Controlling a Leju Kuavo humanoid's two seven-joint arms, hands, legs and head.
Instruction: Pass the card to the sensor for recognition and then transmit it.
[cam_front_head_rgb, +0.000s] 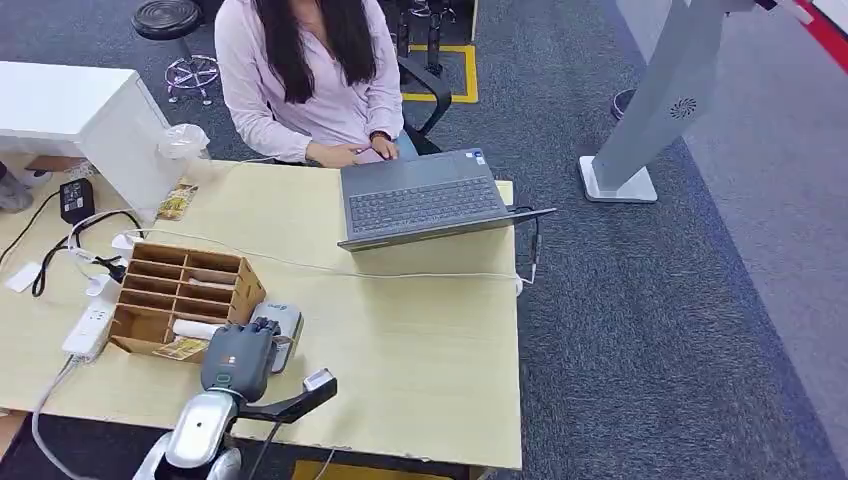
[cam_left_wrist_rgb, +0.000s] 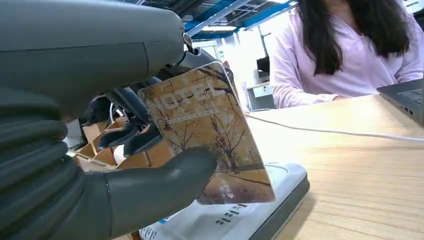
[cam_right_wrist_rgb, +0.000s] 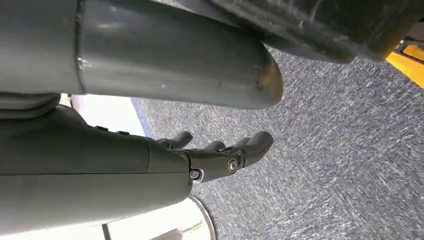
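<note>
card held over sensor, reading step in hand

left hand (cam_left_wrist_rgb: 100, 165) grips the card (cam_left_wrist_rgb: 210, 135), thumb across its printed face and darker fingers (cam_left_wrist_rgb: 132, 140) behind it. the card is tilted, its lower edge just above the white sensor (cam_left_wrist_rgb: 240, 220), close to its top plate; actual contact cannot be confirmed. the tilt probably follows from the pinch grip, which leaves the lower part of the card free to present to the reader.

in the head view the left hand (cam_front_head_rgb: 240, 360) hangs over the sensor (cam_front_head_rgb: 285, 322), which lies flat on the table (cam_front_head_rgb: 430, 350) just beside the cardboard organiser (cam_front_head_rgb: 185, 290). the sensor sits near the robot's edge of the table, within easy reach.

right hand (cam_right_wrist_rgb: 220, 155) hangs at the robot's side over carpet, fingers loosely apart, holding nothing.

a person (cam_front_head_rgb: 310, 80) sits at the far side behind a laptop (cam_front_head_rgb: 425, 200), a likely recipient for the handover. a white cable (cam_front_head_rgb: 400, 272) crosses the table between them, a possible snag during transfer.
</note>
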